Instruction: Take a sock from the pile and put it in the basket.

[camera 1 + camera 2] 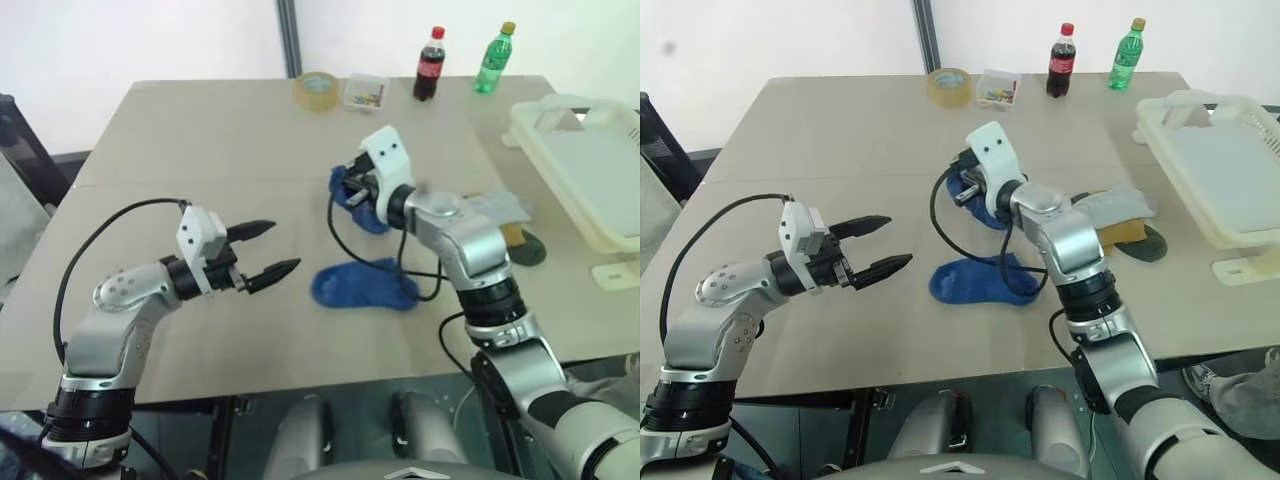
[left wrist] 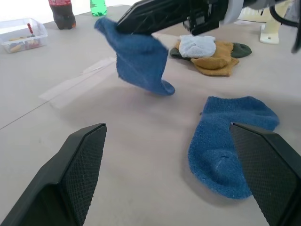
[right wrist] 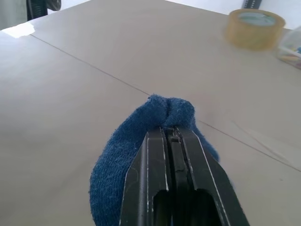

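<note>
Right hand [image 3: 171,134] is pinching a blue sock [image 2: 138,59] at a bunched fold, fingers pressed together on the fabric. The sock is hanging clear of the tabletop [image 1: 200,150] near frame centre, probably so it can travel without dragging.

Left hand [image 1: 265,250] is idling at left-centre, fingers [image 2: 77,172] spread wide, holding nothing; it looks parked out of the way.

A second blue sock [image 1: 360,285] is lying flat just below the held one. The pile [image 2: 209,54] is sitting to its right, partly hidden behind the right arm: light grey on mustard yellow, dark green at the edge.

The basket [image 1: 590,175] is waiting at the right edge, well apart from the hand, so the sock is likely going down on the table.

Along the top edge: tape roll [image 1: 318,90], small clear box [image 1: 366,93], a red-labelled cola bottle [image 1: 431,64], a green bottle [image 1: 494,58]. Label text is too small to read.
</note>
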You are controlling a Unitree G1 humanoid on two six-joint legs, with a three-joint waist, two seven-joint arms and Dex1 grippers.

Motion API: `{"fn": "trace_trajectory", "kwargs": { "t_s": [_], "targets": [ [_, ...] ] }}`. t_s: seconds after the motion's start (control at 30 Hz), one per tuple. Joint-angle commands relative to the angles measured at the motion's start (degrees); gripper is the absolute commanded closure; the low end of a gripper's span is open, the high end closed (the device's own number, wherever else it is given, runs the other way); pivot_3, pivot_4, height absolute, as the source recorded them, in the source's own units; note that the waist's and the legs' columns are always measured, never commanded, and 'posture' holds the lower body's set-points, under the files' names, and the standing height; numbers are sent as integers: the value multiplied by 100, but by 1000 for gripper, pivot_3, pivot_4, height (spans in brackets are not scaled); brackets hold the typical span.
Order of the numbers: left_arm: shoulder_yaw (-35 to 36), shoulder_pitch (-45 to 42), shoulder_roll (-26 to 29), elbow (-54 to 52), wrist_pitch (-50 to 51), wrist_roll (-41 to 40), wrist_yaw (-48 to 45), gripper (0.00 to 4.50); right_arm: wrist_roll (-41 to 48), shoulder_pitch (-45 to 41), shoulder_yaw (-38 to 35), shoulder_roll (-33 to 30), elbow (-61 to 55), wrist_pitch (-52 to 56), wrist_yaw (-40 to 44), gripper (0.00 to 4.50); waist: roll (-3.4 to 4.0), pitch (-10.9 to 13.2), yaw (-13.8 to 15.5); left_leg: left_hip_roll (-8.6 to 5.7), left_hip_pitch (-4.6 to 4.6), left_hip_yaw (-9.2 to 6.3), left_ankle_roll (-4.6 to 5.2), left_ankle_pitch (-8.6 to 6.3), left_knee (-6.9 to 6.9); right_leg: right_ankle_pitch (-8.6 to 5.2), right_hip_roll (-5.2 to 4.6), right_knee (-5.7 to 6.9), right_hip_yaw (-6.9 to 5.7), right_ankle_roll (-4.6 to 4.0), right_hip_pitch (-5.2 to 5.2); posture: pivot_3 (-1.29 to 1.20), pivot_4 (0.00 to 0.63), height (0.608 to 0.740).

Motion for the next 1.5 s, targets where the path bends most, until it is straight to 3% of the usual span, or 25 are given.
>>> {"fn": "trace_trajectory", "kwargs": {
  "t_s": [0.03, 0.27, 0.47, 0.63, 0.67, 0.7, 0.83, 0.97, 1.07, 1.17, 1.5],
  "targets": [
    [0, -38, 10, -24, -122, 4, -43, 0, 173, -241, -423, -419, -616, 325, 137, 4420, 0, 0, 9, -1, 0, 0, 0, 0, 0, 0, -2, 0, 0, 0, 0, 0, 150, 740],
    [-70, -132, -20, 60, -154, 29, -76, 0, 279, -30, -130, -665, -947, 1029, 239, 4420, 1, 1, -37, 1, 1, 5, 2, -1, -5, 0, 12, 3, 2, -1, -9, 0, 150, 740],
    [-93, -182, 14, 115, -178, 17, -102, 0, 152, 171, 246, -180, -657, 856, -5, 4420, 1, 1, -32, 0, 0, 7, 4, -2, -4, 0, 7, 2, 4, 0, -8, 0, 150, 740],
    [-119, -243, 35, 129, -155, 24, -112, 0, -3, 333, 473, 410, -210, 221, -243, 3088, 0, 1, -28, -2, 0, 6, 3, -2, -4, 0, 7, 2, 3, 1, -8, 0, 150, 740],
    [-115, -254, 41, 126, -141, 18, -110, 0, 90, 318, 393, 496, -299, 305, -229, 2529, 1, 1, -20, -2, 0, 5, 3, -2, -4, 0, 7, 1, 3, 1, -8, 0, 150, 740],
    [-104, -248, 47, 114, -133, 11, -109, 0, 173, 306, 312, 564, -407, 367, -210, 2280, 1, 1, -18, 1, -2, 4, 3, -1, -4, 0, 6, 1, 3, 1, -8, 0, 150, 740],
    [-94, -201, 55, 88, -128, 19, -88, 0, 349, 314, 83, 423, -852, 570, -93, 2280, 1, 2, -10, 5, -4, 2, 2, -1, -4, 0, 6, 0, 3, 1, -8, 0, 150, 740],
    [-175, -304, -90, 244, 13, 165, 284, 0, 302, 645, -130, -119, -1094, 680, -83, 2280, 1, 1, 20, 3, -4, 1, 2, -1, -4, 0, 4, 0, 1, 0, -7, 0, 150, 740],
    [-690, -743, -210, 1046, -164, 1204, 1019, 0, 219, 1054, -247, -592, -1153, 770, -99, 2280, -1, 1, 86, -12, 2, 0, 3, -1, -3, 0, 4, -2, -5, 0, 4, 0, 150, 740],
    [-850, -1243, -525, 1631, -118, 1444, 1398, 0, 195, 1334, -340, -836, -1198, 851, -139, 2280, 0, 2, 110, -14, 2, 6, 4, -1, -3, 0, 6, -3, -2, 1, 1, 0, 150, 740],
    [-1260, -2519, -1411, 2703, 561, 1722, 1828, 0, 409, 1690, -723, -776, -1512, 1385, -377, 2280, -8, 6, 111, -12, -2, 4, 5, -1, 0, 0, 12, -2, 1, 2, 1, 0, 150, 740]
  ]
}}
